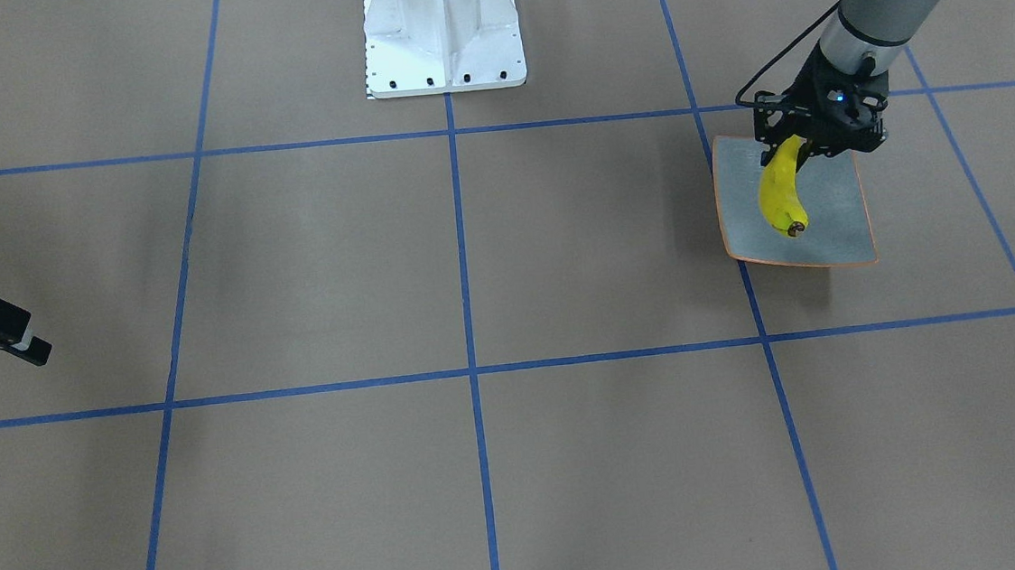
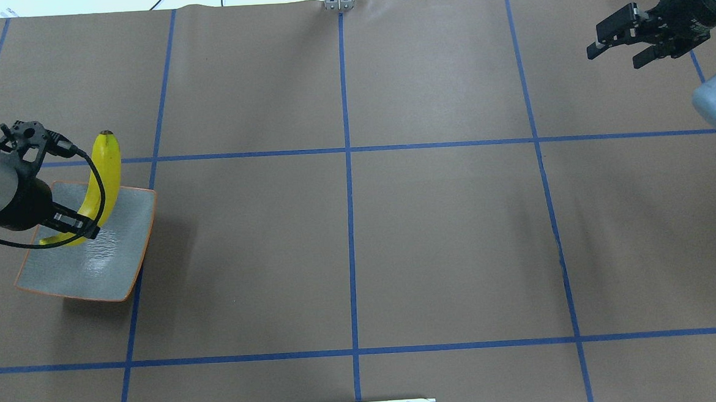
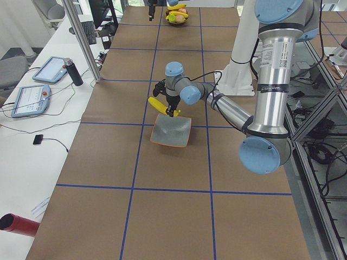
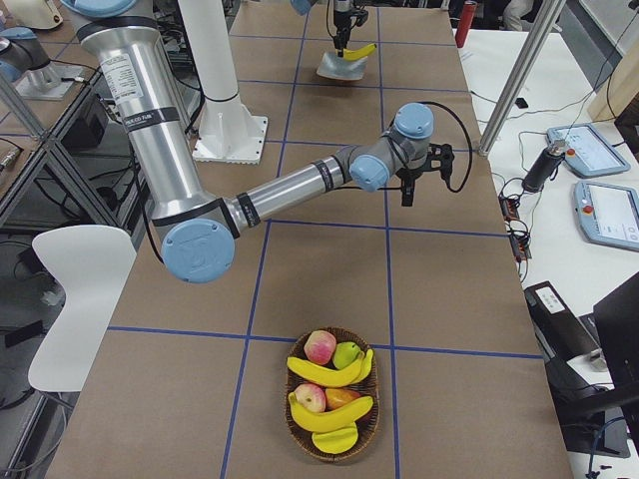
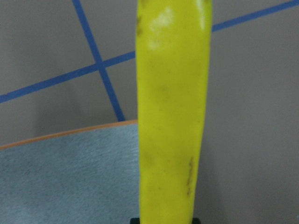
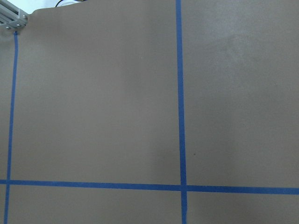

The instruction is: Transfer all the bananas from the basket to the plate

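Left gripper (image 2: 81, 231) is clamped on one end of a yellow banana (image 2: 104, 171), holding it over the grey-blue plate (image 2: 107, 269) near the left side of the table (image 2: 348, 256), with the banana's dark tip reaching past the plate's far rim. Right gripper (image 2: 615, 54) hangs with its jaws apart and nothing between them, well away on the opposite side. Two more bananas (image 4: 329, 412) lie in the wicker basket (image 4: 371, 436) with other fruit (image 4: 319, 346).
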Controlling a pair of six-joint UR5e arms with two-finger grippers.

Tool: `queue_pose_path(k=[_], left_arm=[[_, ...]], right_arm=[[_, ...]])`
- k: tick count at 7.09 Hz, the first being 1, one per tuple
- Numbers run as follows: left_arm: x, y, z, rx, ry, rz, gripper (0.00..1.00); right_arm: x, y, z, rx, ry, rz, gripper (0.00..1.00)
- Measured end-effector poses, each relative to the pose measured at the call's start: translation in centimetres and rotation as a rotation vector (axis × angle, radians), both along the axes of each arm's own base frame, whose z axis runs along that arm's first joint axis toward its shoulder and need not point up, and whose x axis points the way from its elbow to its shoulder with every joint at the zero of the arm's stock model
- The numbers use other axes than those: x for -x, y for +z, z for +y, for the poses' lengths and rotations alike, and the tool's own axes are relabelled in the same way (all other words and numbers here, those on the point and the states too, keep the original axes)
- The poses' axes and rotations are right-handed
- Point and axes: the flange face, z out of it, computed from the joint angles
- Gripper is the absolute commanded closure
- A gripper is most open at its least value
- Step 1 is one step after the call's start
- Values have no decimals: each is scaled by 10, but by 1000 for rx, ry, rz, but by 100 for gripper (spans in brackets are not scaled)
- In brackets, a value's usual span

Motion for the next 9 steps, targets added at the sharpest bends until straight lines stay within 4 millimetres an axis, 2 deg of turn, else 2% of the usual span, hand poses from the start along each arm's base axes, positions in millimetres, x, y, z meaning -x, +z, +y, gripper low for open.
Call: queue_pose_path(k=[2,6,7,8,9], left_arm=[[-2,20,4,59,36,-98,100],[-29,33,15,90,96,-144,100],[-34,34,18,87,107,-150,95],[-37,36,19,78,114,-159,33],[-39,41,19,55,143,-171,0]], right_arm=[[-1,8,2,-4,-8,8,1],[0,9,0,-3,-9,10,1],[0,9,-1,-4,-9,11,1],[1,8,-1,-5,-10,11,1],[1,8,-1,-6,-10,10,1]])
